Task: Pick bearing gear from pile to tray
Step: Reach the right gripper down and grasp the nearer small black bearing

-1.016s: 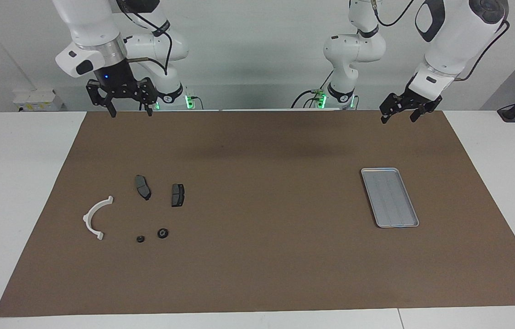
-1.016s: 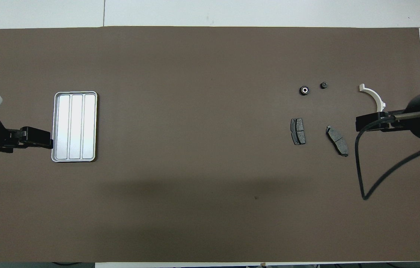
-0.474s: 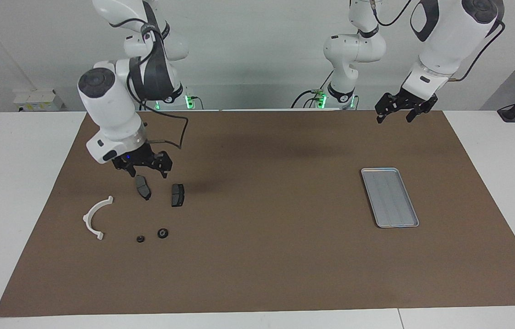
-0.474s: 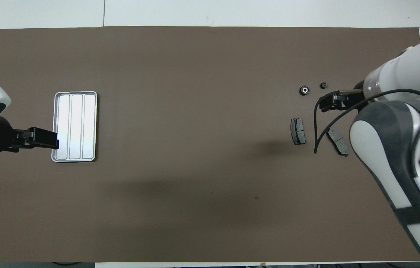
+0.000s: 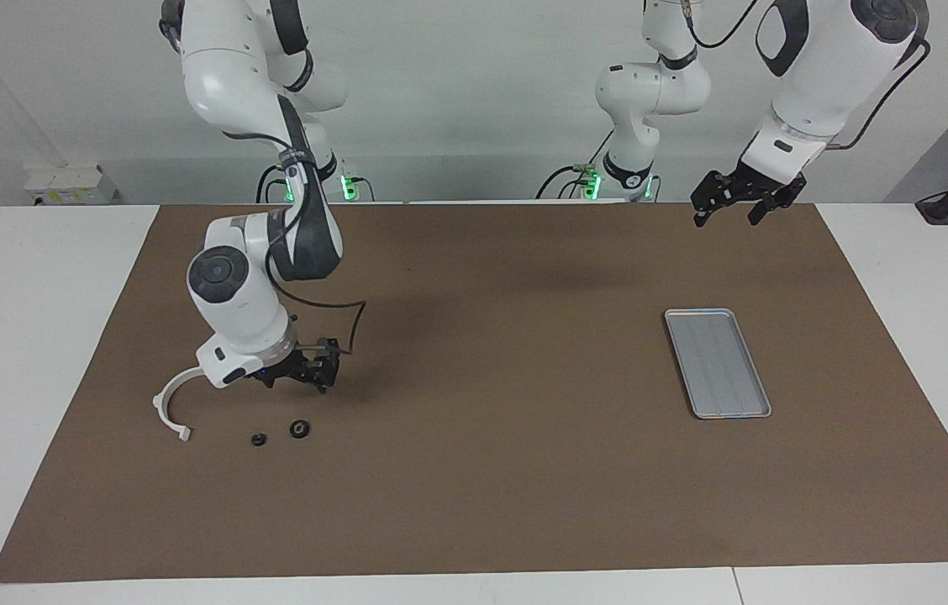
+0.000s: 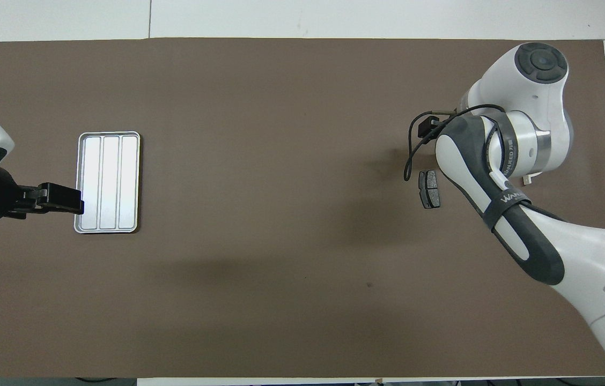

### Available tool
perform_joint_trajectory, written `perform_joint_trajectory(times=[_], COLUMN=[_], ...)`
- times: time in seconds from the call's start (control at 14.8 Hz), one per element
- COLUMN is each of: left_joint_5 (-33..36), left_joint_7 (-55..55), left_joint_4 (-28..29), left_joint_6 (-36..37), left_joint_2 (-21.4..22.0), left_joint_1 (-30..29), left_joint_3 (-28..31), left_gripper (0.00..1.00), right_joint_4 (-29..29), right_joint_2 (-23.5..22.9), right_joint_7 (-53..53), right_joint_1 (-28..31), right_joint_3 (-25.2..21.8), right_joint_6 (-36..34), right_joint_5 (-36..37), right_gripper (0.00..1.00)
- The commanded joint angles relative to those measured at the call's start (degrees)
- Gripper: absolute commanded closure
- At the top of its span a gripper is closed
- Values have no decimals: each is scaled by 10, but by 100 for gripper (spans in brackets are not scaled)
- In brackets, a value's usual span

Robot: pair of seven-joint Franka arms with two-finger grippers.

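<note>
Here the right end effector [image 5: 299,376] hung low over the pile, its fingers spread wide and holding nothing, above the two small black round pieces, the bigger bearing gear [image 5: 299,428] and its smaller neighbour [image 5: 258,439], which lay on the brown mat farther from the robots. A white curved bracket [image 5: 171,403] lay beside them. The left end effector [image 5: 731,204] waited aloft, also wide, over the mat by the tray; the tray [image 5: 718,363] lay toward the left arm's end of the tabletop [image 5: 12,336].
</note>
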State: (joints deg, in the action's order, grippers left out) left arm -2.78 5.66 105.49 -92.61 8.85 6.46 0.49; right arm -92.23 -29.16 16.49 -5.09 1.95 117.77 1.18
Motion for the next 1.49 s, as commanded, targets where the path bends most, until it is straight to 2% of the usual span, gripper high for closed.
perform_joint_trajectory(times=[0.0,0.14,0.27,0.68,0.95,1.15,1.42], left_joint_5=[9,9,9,9,9,9,9], left_joint_7=[5,6,4,4,6,5,7], left_joint_4=[21,22,22,24,24,29,29], left_joint_6=[-13,-15,-15,-16,-20,-24,-31], left_joint_2=[17,17,17,18,18,19,19], left_joint_1=[8,8,8,8,8,8,8], left_joint_3=[3,2,2,2,2,2,2], left_gripper=[0,0,0,0,0,1,1], right_joint_4=[54,56,73,74,69,67,57], right_joint_2=[-62,-78,-89,-91,-90,-90,-90], right_joint_7=[28,29,28,34,48,50,64], right_joint_1=[0,0,0,2,3,3,3], right_joint_3=[1,1,1,1,1,2,2], right_joint_6=[4,36,37,41,86,87,91], right_joint_5=[24,49,55,51,49,44,44], right_gripper=[0,0,0,4,6,18,22])
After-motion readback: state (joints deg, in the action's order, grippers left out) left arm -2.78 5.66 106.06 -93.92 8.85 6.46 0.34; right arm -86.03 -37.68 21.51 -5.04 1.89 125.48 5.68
